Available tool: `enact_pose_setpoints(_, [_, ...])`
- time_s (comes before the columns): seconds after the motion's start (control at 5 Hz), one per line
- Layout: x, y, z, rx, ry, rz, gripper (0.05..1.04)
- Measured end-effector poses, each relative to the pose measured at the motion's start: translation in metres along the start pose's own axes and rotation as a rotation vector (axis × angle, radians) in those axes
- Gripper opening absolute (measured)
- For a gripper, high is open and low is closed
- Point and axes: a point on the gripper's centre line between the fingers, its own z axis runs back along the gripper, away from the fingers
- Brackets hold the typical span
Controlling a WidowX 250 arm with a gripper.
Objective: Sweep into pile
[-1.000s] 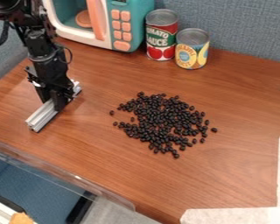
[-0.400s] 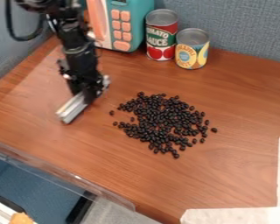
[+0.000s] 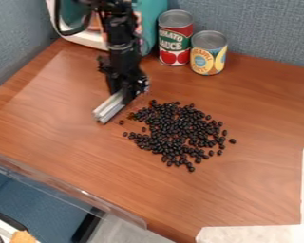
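The black gripper [image 3: 124,95] hangs at the upper left of the black bean pile, shut on a silver metal bar [image 3: 109,108]. The bar slants from lower left to upper right, its lower end near the left edge of the beans. The black beans [image 3: 180,130] lie spread in a loose patch on the wooden table [image 3: 243,190], dense in the middle, with a few strays at the left and right edges. Part of the bar is hidden behind the gripper.
A toy microwave [image 3: 153,19] stands behind the arm. Beside it are a red-labelled can [image 3: 175,40] and a yellow-labelled can [image 3: 208,54]. A clear plastic bin edge [image 3: 65,187] lies at the lower left. White tape [image 3: 256,235] marks the lower right.
The gripper has moved right with the metal bar, from the far left of the table to beside the beans. The beans show no clear movement.
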Motion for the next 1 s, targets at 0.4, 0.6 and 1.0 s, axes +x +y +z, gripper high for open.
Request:
enact_pose_setpoints(0.4, [0.029,-0.048,0.000,0.020,-0.002,-0.147,0.370])
enact_pose_setpoints(0.6, [0.031,-0.067,0.000,0.029,-0.003,-0.193,0.370])
enact_pose_setpoints(1.0, [0.034,-0.101,0.003,0.022,-0.009,-0.267,0.370])
